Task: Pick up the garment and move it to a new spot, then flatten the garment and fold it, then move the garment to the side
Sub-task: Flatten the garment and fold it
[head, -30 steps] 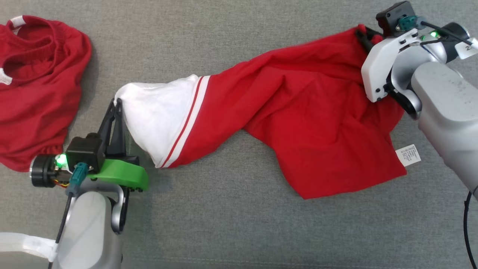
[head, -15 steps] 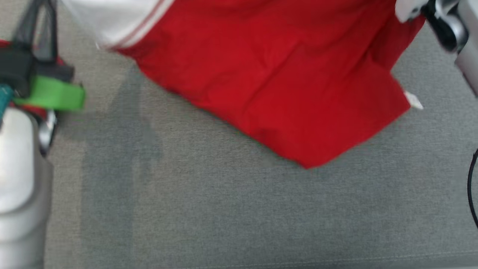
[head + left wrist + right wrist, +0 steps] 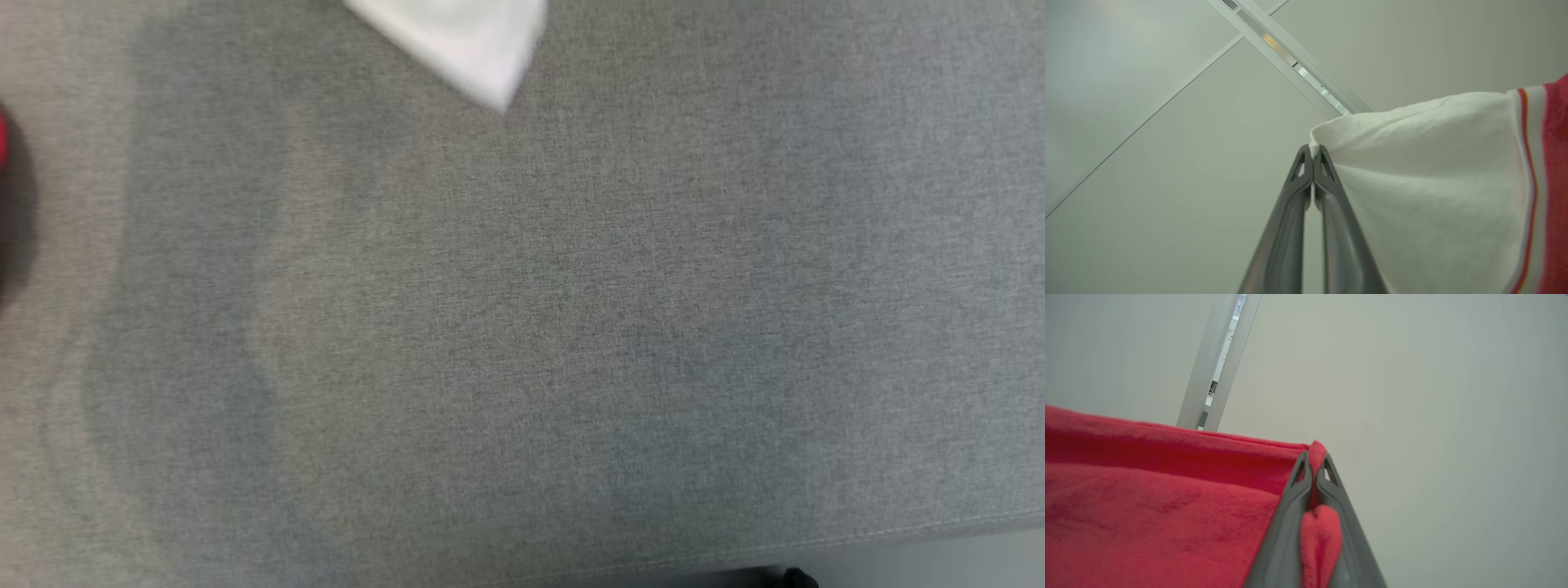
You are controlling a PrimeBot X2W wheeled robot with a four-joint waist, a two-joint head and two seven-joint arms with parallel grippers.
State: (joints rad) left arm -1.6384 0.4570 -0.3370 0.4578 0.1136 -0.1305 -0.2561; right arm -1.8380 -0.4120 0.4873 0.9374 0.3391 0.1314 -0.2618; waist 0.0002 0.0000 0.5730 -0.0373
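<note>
Two grippers are working aloft. The left gripper (image 3: pixel 1312 153), centre of its wrist view, is clamping the white corner of the garment (image 3: pixel 1433 183), cloth spreading rightward to a red stripe. The right gripper (image 3: pixel 1314 457) is clamping a red edge, cloth stretching toward the left of its frame. For a clean transfer, both arms should be travelling evenly, holding the span taut and lowering together. In the head view, a white tip is dangling at upper middle above the grey surface (image 3: pixel 522 327).
</note>
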